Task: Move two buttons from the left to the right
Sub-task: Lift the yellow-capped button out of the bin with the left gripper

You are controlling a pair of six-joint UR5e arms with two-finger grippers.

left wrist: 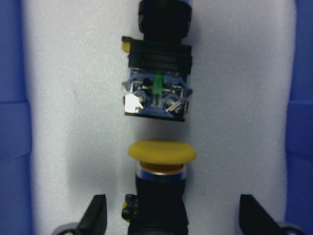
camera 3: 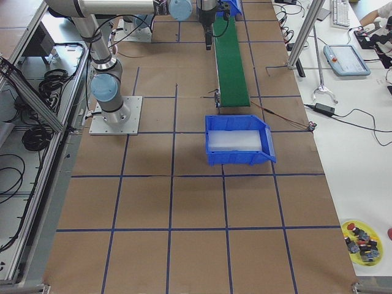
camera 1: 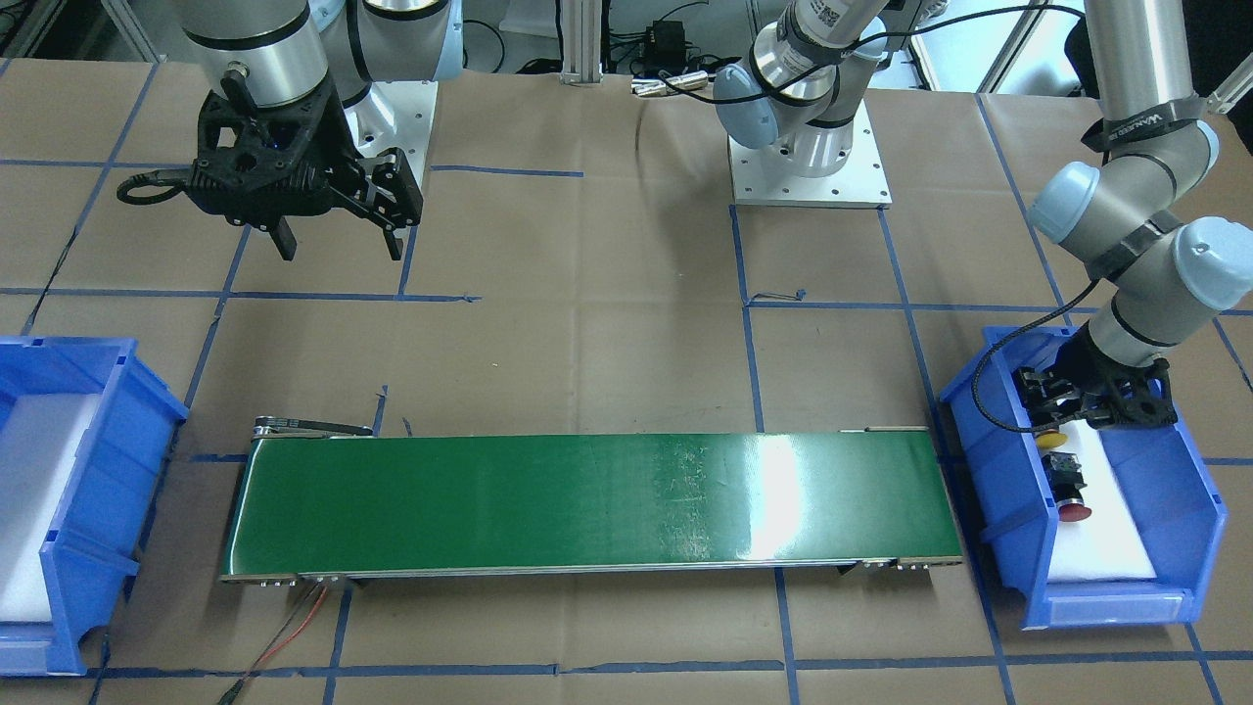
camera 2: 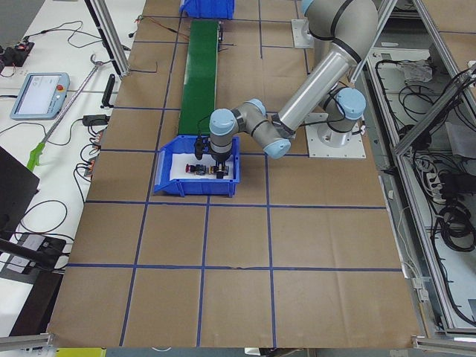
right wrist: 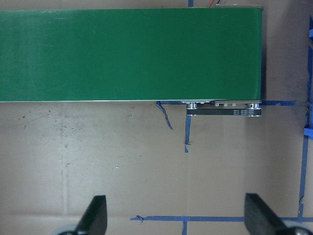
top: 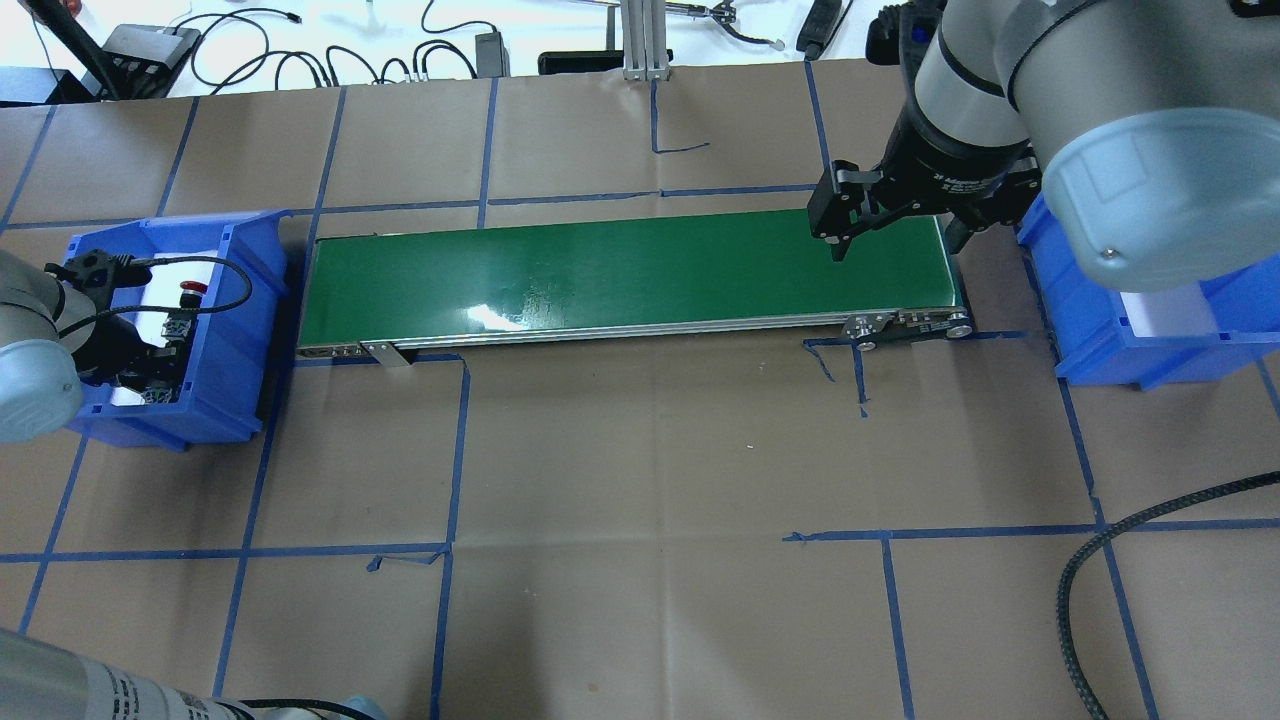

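Note:
The yellow button (left wrist: 162, 152) lies on white foam in the left blue bin (camera 1: 1194, 509), cap pointing away from the wrist. My left gripper (left wrist: 173, 218) is open and lowered into the bin, with one finger (left wrist: 95, 215) on each side of the button's black body and a gap on both sides. The red button (camera 1: 1072, 509) lies just beyond it, and the wrist view shows only its grey-and-black body (left wrist: 157, 83). My right gripper (camera 1: 338, 240) is open and empty, held above the table beside the right end of the green conveyor (camera 1: 587, 504).
The right blue bin (camera 1: 88, 411) with its white foam liner stands past the conveyor's right end. A red and black wire (camera 1: 284, 627) trails from the conveyor. A yellow dish (camera 3: 362, 240) with several spare buttons sits far off on the table's corner.

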